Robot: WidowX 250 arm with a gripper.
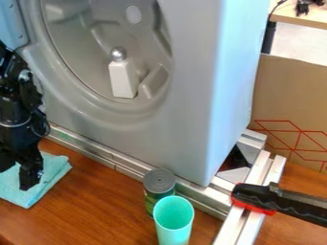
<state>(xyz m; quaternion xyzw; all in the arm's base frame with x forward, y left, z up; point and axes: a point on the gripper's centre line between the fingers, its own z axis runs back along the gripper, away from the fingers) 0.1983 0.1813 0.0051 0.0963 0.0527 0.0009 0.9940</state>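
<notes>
- Your black arm (18, 103) stands at the left edge of the camera view, partly cut off by it.
- Your black gripper (24, 176) hangs below the wrist (19, 127), pointing down in the lower left.

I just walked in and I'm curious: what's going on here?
A black robot arm is at the left, its tool over a cloth; whether they touch, I can't tell. A can and a cup stand close together on the table, by a big grey panel. A clamp sits across the rails at right.
</notes>
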